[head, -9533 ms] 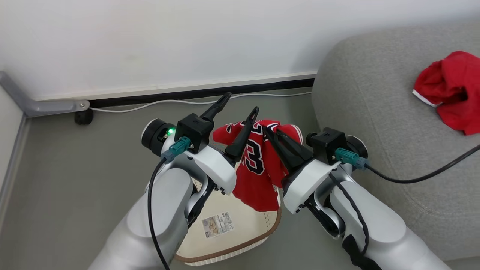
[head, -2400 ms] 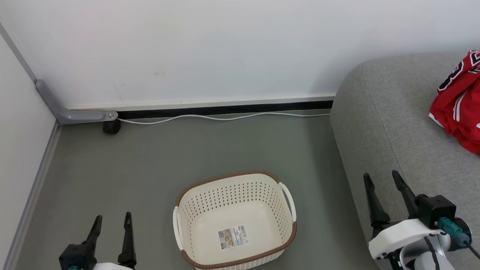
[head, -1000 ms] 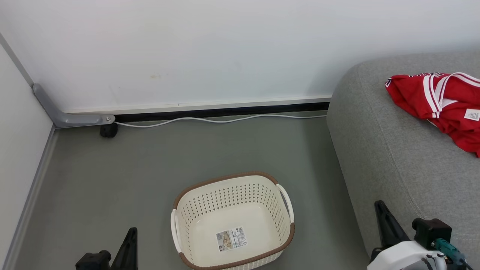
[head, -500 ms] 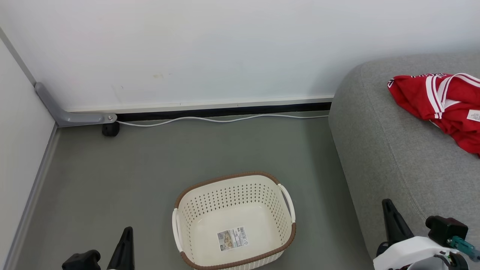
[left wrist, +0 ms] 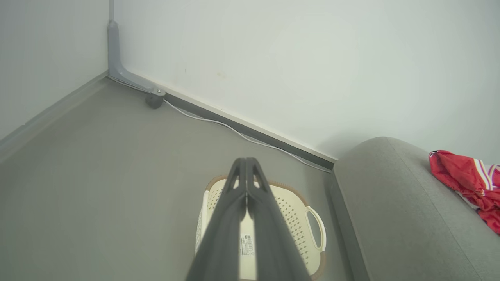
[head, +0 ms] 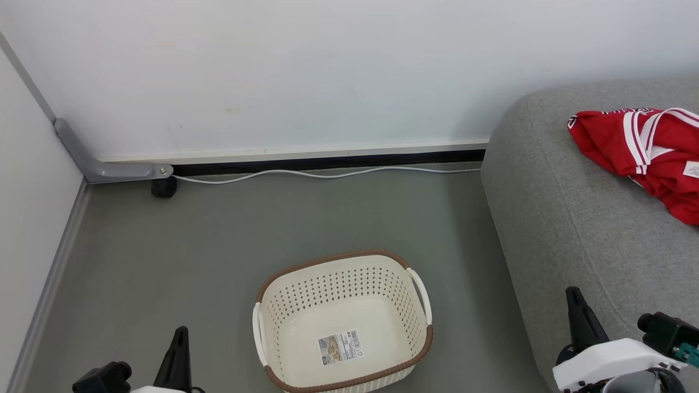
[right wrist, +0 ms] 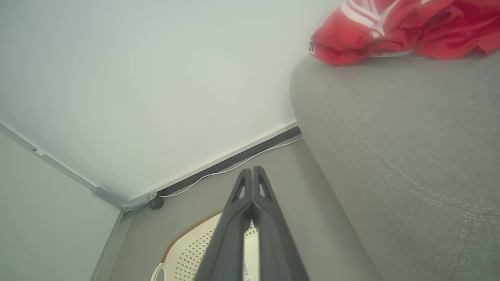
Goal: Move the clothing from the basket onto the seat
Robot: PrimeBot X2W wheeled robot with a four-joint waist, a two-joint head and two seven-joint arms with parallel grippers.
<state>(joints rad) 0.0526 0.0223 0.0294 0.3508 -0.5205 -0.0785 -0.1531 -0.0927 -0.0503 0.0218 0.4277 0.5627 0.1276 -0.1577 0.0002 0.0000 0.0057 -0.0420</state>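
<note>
We are holding our left claw [left wrist: 246, 166] and right claw [right wrist: 252, 173] pinched together, gripping nothing. The red clothing [head: 644, 155] is lying bunched on the grey sofa [head: 568, 234], well apart from the basket [head: 338, 257], which is sitting on the floor [head: 218, 245] beside the sofa, its label [head: 339, 347] showing.

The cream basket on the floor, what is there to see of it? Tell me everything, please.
The cream perforated plastic basket is a rounded rectangle with a brown woven-look rim and two white handles, one on each side. It stands upright on the grey floor, left of the grey fabric sofa and apart from it. Inside lies just a paper label on its bottom. Nothing else touches it.
</note>
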